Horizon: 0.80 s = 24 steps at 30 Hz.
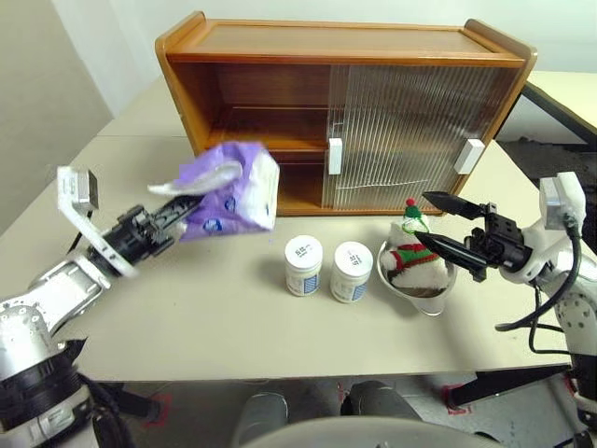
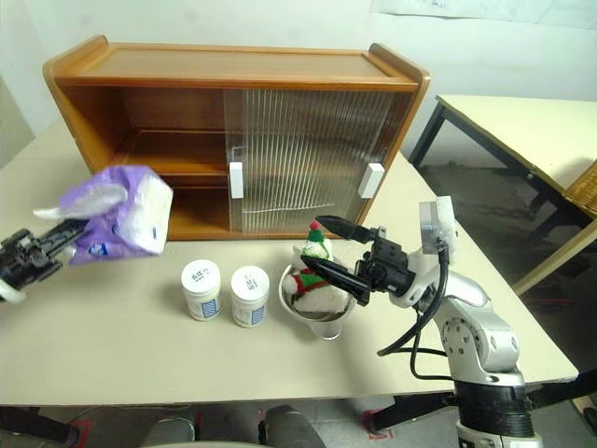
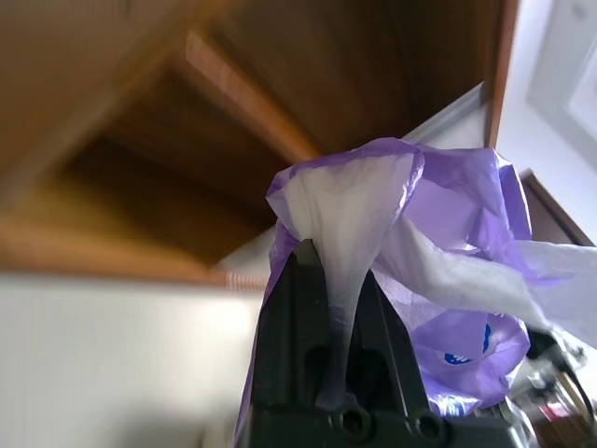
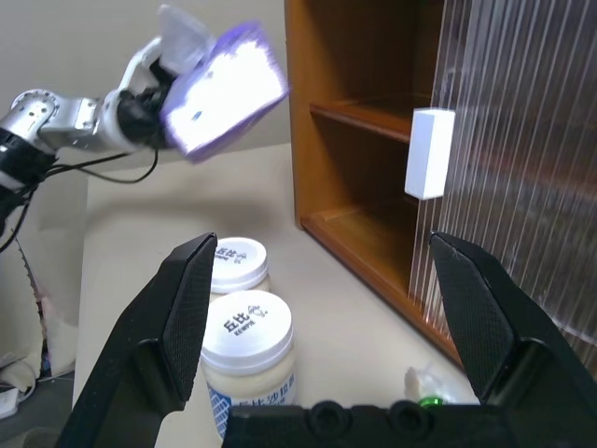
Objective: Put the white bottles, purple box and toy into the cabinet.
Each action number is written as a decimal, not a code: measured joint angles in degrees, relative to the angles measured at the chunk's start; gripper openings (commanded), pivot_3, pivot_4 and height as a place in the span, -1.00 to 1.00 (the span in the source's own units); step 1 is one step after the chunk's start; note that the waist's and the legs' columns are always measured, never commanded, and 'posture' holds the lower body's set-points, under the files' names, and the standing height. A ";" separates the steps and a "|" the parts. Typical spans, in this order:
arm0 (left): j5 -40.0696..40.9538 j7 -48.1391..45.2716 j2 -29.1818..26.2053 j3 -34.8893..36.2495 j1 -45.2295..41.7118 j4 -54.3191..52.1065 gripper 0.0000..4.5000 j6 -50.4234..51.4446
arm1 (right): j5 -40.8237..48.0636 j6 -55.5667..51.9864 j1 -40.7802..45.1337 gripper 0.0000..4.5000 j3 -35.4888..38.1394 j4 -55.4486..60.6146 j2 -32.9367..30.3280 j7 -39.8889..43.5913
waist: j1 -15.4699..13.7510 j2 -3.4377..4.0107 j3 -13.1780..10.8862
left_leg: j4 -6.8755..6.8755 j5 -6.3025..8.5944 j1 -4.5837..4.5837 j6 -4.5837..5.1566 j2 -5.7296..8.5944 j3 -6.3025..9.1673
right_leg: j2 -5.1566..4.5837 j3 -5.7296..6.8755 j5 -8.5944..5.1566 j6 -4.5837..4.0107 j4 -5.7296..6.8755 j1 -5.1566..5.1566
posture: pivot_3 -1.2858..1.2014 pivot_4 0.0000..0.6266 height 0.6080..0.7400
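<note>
My left gripper [image 3: 333, 257] is shut on the white tissue and film at the top of the purple box [image 1: 233, 191]. It holds the box tilted in the air in front of the open left side of the cabinet [image 1: 345, 42]. Two white bottles [image 1: 303, 265] [image 1: 352, 272] stand side by side on the table before the cabinet. Just right of them the toy [image 1: 413, 250] sits in a shiny metal bowl [image 1: 424, 297]. My right gripper [image 1: 422, 217] stands open close beside the toy, at its right, with nothing between its fingers.
Both ribbed sliding doors [image 1: 410, 131] cover the cabinet's middle and right; its left bay [image 1: 261, 121], with a middle shelf, is open. The beige table [image 1: 187, 308] has free room at the front left. A second table [image 2: 522, 131] stands off to the right.
</note>
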<state>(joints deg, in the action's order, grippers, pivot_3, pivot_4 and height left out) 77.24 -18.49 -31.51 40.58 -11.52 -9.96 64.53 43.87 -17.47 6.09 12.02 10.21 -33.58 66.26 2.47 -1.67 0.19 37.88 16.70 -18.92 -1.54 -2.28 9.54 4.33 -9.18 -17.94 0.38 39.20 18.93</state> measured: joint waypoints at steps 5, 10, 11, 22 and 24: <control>-1.85 13.66 2.56 -3.87 -7.01 -0.65 -0.99 -3.71 | 0.88 1.61 -0.19 1.00 0.24 0.54 1.82 1.96 | -0.18 -0.22 -0.12 | 0.07 -0.02 0.06 0.05 0.03 -0.18 | 0.00 -0.11 0.03 0.08 -0.01 -0.08 | -0.05 -1.00 1.00; -3.68 23.36 5.50 -7.77 -11.32 -1.38 -0.99 -6.64 | 0.80 2.96 -0.68 1.00 0.24 0.80 2.32 2.84 | -0.10 -0.39 -0.23 | 0.06 0.00 0.08 0.10 0.08 -0.43 | 0.00 -0.43 0.07 0.16 -0.03 -0.08 | -0.05 -1.00 1.00; -4.47 24.74 5.71 -8.61 -11.91 -1.38 -0.99 -7.00 | 0.80 3.40 -0.71 1.00 0.25 0.86 2.88 2.73 | -0.01 -0.43 -0.25 | 0.06 0.00 0.10 0.10 0.08 -0.46 | 0.02 -0.50 0.08 0.16 -0.03 -0.07 | -0.05 -1.00 1.00; -10.40 31.56 10.48 -13.39 -18.91 -0.69 -0.99 -12.79 | -0.09 4.65 -2.13 1.00 -1.35 1.81 5.29 1.16 | -0.17 -0.75 -0.44 | 0.13 0.17 0.05 0.40 0.34 -0.52 | 0.02 -1.03 0.08 0.60 -0.31 -0.15 | -0.05 -1.00 1.00; -11.92 32.25 12.58 -14.92 -20.07 -0.68 -0.99 -13.89 | -0.56 4.85 -2.14 1.00 -1.55 1.81 5.29 0.95 | -0.16 -0.75 -0.44 | 0.14 0.19 0.06 0.45 0.34 -0.52 | 0.02 -1.06 0.25 0.90 -0.51 -0.25 | -0.04 -1.00 1.00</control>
<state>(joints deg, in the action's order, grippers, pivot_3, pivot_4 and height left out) 65.32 13.77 -18.93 25.66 -31.59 -10.65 50.64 43.31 -12.62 3.95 10.48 12.02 -28.29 67.21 2.31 -2.42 -0.25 38.02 16.89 -18.86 -1.09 -1.94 9.02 4.35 -10.23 -17.69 1.28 38.68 18.68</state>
